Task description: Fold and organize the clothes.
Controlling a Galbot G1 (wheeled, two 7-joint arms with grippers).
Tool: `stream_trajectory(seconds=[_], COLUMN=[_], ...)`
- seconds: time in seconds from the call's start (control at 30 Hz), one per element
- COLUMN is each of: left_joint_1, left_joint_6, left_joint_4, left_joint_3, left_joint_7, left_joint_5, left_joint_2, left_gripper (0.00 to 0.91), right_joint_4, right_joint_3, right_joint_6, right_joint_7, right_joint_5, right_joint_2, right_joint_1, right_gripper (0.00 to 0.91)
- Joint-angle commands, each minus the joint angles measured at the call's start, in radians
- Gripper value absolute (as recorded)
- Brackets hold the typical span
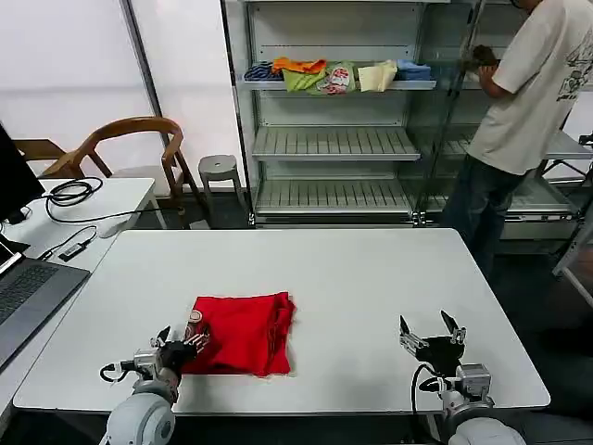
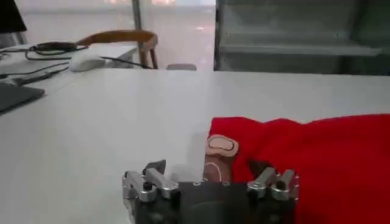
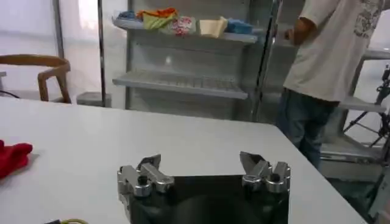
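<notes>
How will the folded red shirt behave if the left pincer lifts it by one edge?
The shirt is probably floppy: its edges by the left pincer look soft and rumpled. Layers would likely sag and unfold. It seems light, and should slide on the smooth table.

- White desk (image 1: pixel 371 278) in front, dark floor (image 1: pixel 528 278) beyond.
- Metal shelves (image 1: pixel 334 144) against the back wall.
- Wooden chair (image 1: pixel 130 139) and grey stool (image 1: pixel 219 169) at left.
- Bright white wall (image 1: pixel 65 65).
</notes>
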Motion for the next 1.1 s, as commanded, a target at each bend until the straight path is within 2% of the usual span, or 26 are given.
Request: stream_trajectory(seconds=[0.03,0.1,0.13,0.17,0.2,0.93,1.03,1.1], left_joint_1=[0.000,-0.002,-0.003,-0.003,-0.003,-0.003,-0.014,-0.033], left_joint_6=[-0.013,-0.020,-0.028,-0.037,-0.045,-0.080,-0.071,-0.027], left_joint_4=[0.022,0.026,0.030,0.032,0.036,0.035,0.009,-0.028], left_joint_3=[-0.002,0.000,0.002,0.003,0.004,0.006,-0.008,-0.028], left_joint_7=[0.015,0.016,0.018,0.023,0.024,0.103,0.141,0.140], left_joint_5=[-0.004,-0.005,-0.009,-0.017,-0.021,-0.041,-0.054,-0.088], left_joint_2=[-0.001,-0.001,-0.003,-0.004,-0.005,-0.011,0.028,0.074], left_gripper=[0.907,0.907,0.746,0.343,0.020,0.020,0.020,0.010], right_joint_4=[0.001,0.001,0.001,0.000,0.001,0.005,0.007,0.008], right_joint_3=[-0.002,-0.002,-0.002,-0.002,-0.003,-0.012,-0.013,-0.014], right_joint_6=[0.000,0.000,0.000,0.000,0.000,-0.004,-0.005,-0.005], right_joint_7=[0.000,0.000,0.000,0.000,0.000,0.001,0.001,0.001], right_joint_5=[-0.004,-0.005,-0.005,-0.006,-0.007,-0.016,-0.016,-0.016], right_joint_2=[0.004,0.006,0.006,0.006,0.006,0.013,0.009,0.008], right_joint_1=[-0.002,-0.004,-0.005,-0.005,-0.006,-0.006,-0.004,-0.002], right_gripper=[0.907,0.907,0.907,0.907,0.907,0.907,0.907,0.907])
